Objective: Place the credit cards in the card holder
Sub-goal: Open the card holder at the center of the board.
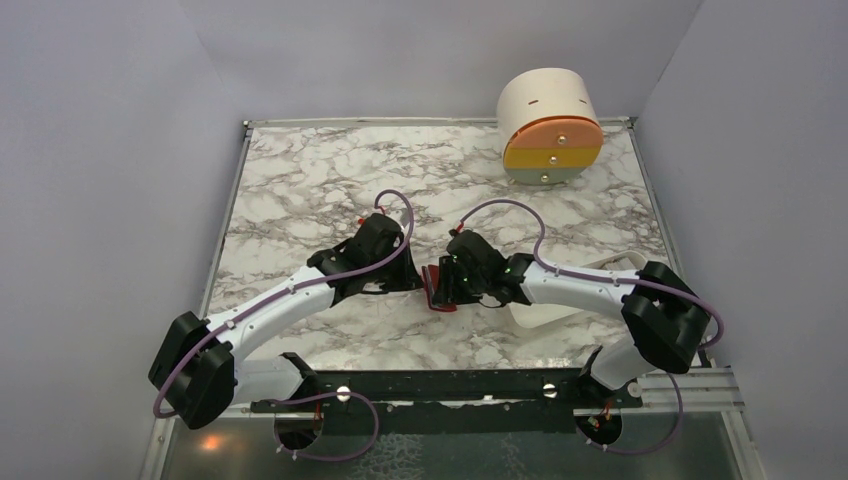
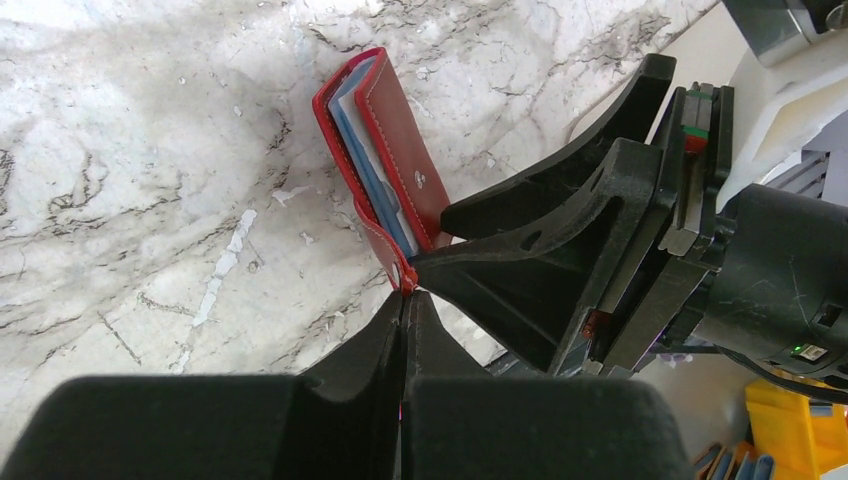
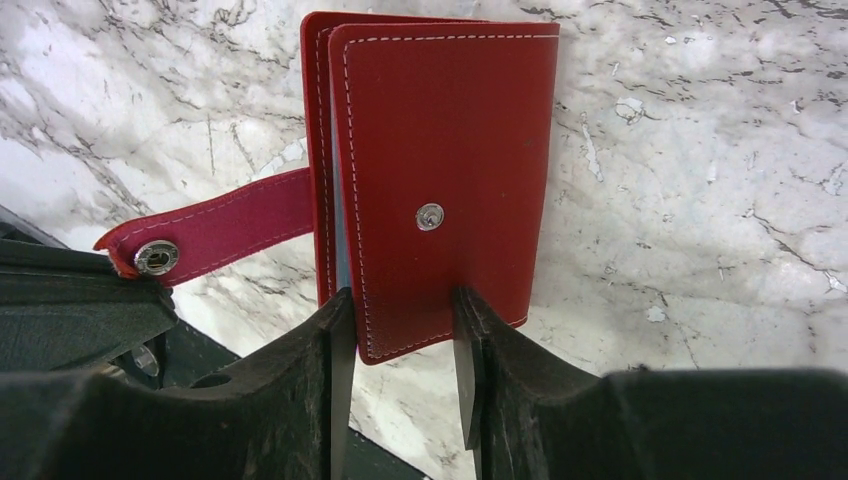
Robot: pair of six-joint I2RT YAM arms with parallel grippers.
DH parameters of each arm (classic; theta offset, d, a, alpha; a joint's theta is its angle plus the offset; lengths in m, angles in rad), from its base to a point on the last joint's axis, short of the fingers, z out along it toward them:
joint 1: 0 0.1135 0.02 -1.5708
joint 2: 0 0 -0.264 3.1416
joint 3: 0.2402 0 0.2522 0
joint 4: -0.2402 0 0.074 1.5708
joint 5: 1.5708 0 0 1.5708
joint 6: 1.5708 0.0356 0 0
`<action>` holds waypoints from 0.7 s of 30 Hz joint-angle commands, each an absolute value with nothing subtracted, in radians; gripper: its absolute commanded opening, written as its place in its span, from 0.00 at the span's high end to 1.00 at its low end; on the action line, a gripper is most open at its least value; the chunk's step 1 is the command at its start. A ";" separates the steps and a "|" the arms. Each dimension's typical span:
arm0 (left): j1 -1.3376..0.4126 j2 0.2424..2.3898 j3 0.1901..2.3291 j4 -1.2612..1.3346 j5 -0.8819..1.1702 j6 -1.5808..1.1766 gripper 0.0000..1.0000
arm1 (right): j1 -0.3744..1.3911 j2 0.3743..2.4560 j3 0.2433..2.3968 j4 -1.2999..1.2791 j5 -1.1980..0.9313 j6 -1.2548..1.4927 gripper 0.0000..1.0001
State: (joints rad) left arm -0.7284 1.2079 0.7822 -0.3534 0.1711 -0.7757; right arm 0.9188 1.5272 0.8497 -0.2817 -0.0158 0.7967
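So we've got the small red folding card holder [image 3: 440, 150] right in front of the right pincer [image 3: 400, 340], long axis pointing straight away from its tips, over the marble tabletop [image 3: 700, 200]. That pincer is half released, tips flanking the holder's lower edge, nothing clamped as far as we see. The left pincer [image 2: 405, 295] is clenched on the snap strap [image 3: 220, 230]. Thin blue credit cards [image 2: 372, 168] sit between the covers.
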 commanded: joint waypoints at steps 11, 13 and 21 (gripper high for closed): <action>-0.726 1.183 0.785 -0.393 0.156 -0.735 1.00 | 0.922 1.469 0.878 -0.358 0.085 0.776 0.60; -0.726 1.186 0.788 -0.397 0.156 -0.728 1.00 | 0.922 1.463 0.882 -0.362 0.092 0.774 0.60; -0.726 1.189 0.779 -0.397 0.156 -0.730 1.00 | 0.922 1.461 0.888 -0.362 0.095 0.762 0.60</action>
State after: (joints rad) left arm -0.7284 1.2007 0.7815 -0.3851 0.1677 -0.7441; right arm 0.9211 1.4864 0.8631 -0.3496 0.0551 0.7795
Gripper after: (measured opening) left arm 0.010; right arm 0.399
